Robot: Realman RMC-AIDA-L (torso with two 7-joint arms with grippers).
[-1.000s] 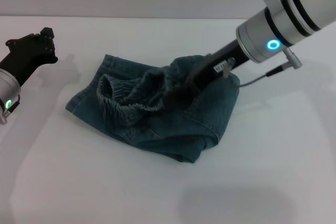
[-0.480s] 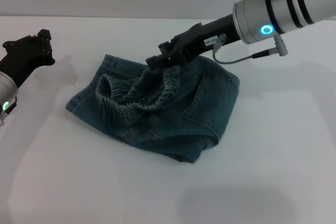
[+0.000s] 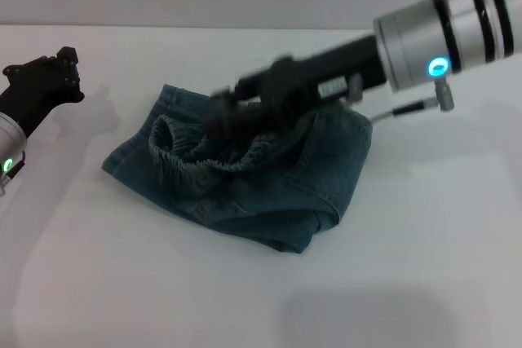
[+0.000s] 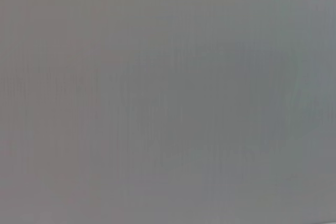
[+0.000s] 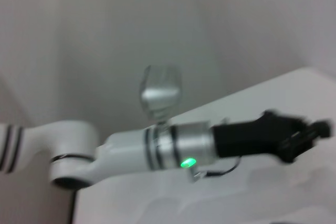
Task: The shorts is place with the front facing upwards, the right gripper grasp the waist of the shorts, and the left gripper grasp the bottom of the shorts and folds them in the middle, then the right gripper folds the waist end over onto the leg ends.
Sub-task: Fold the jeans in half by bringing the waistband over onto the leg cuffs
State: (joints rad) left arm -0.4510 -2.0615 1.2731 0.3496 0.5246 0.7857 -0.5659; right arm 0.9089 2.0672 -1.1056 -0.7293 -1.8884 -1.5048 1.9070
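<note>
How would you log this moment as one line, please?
right gripper: above waist | left gripper: parked, table's left | shorts: folded, bunched

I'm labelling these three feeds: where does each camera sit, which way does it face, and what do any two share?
Head view: on the robot's head, looking down at the shorts on the table; shows the right gripper over the waist and the left gripper off the cloth.
Left wrist view: on the left wrist; only blank grey.
Right wrist view: on the right wrist, facing the left gripper.
Shared: head and right wrist views both show the left gripper.
</note>
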